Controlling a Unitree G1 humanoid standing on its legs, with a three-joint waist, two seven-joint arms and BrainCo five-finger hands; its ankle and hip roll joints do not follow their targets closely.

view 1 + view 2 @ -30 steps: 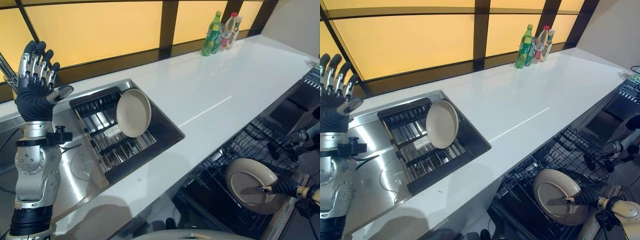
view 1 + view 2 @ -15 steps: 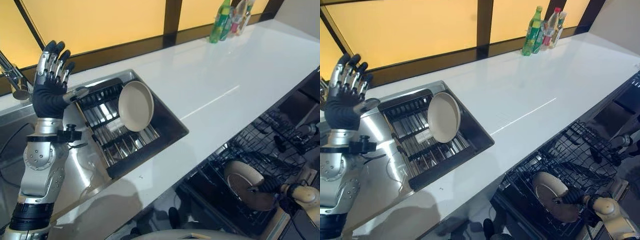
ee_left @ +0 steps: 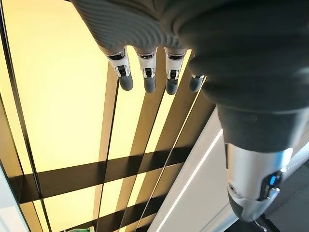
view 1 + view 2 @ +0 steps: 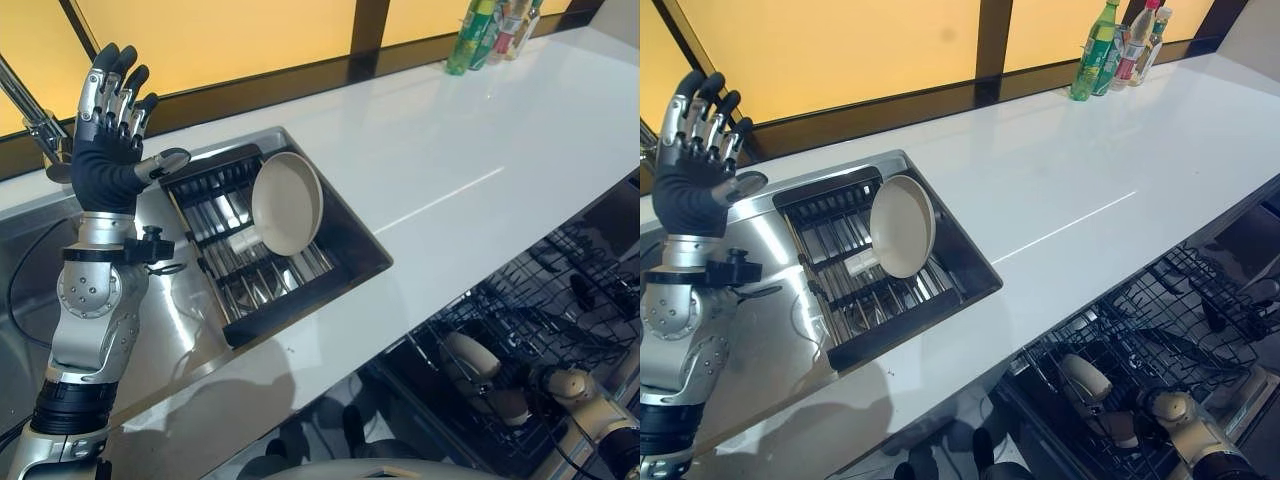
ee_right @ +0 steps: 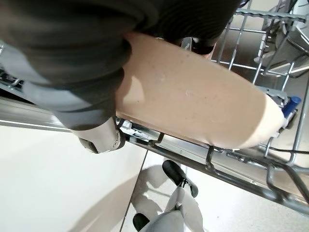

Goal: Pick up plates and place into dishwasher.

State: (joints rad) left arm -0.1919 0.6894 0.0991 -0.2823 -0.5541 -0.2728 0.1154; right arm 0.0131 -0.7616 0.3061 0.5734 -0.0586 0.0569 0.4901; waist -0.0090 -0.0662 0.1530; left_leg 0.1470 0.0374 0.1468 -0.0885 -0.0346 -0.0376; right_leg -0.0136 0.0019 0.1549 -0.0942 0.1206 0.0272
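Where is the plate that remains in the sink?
The cream plate leans on edge in the dark drying rack inside the sink, right of the raised left hand.

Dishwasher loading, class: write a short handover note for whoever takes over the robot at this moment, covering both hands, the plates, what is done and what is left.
Left hand: raised above the sink, fingers straight, holding nothing.
Right hand: low in the dishwasher rack, gripping a cream plate that stands nearly on edge among the wires.
Second plate: leaning in the drying rack in the sink.
Done: first plate brought into the dishwasher rack, not yet released.
Left: let go of it, then fetch the plate from the drying rack and load it too.
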